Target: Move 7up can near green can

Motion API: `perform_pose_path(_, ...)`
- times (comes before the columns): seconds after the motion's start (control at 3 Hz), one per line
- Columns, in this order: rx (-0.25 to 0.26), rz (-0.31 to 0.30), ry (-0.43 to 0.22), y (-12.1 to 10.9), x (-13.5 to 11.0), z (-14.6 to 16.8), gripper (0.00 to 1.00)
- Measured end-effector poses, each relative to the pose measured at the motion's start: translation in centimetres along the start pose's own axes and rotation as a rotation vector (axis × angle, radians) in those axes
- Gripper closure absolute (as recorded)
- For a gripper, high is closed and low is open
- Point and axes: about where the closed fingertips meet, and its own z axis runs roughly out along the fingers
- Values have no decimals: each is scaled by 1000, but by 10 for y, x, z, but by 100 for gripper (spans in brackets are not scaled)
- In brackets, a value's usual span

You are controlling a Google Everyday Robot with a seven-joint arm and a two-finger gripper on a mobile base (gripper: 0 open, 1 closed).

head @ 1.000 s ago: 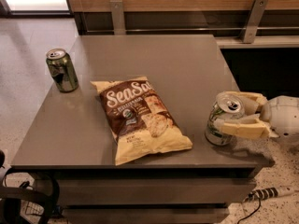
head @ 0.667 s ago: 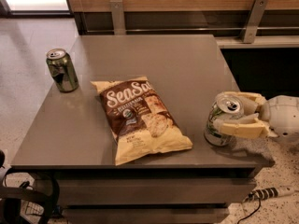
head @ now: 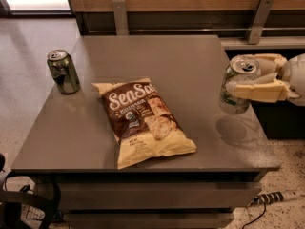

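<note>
The pincer (head: 244, 78), at the right edge of the frame, is clamped on the 7up can (head: 233, 100) and holds it upright just above the desk (head: 167, 56), a shadow beneath it. The green can (head: 63, 72) stands at the desk's upper left corner, well apart. A SeaSalt chip bag (head: 143, 120) lies between them. The carry appears to be in hand; next it likely needs to travel left over or behind the bag and set the can down beside the green one.

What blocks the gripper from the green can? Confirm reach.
Probably yes: the gripper at the table's right holds the 7up can aloft; only a flat chip bag lies toward the green can.
</note>
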Motion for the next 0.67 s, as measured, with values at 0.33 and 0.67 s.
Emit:
perform_pose_path(0.33,62,-4,-33,-38,-53,14,100)
perform_pose_path(0.67,157,-7,-38,-86,-94,55,100)
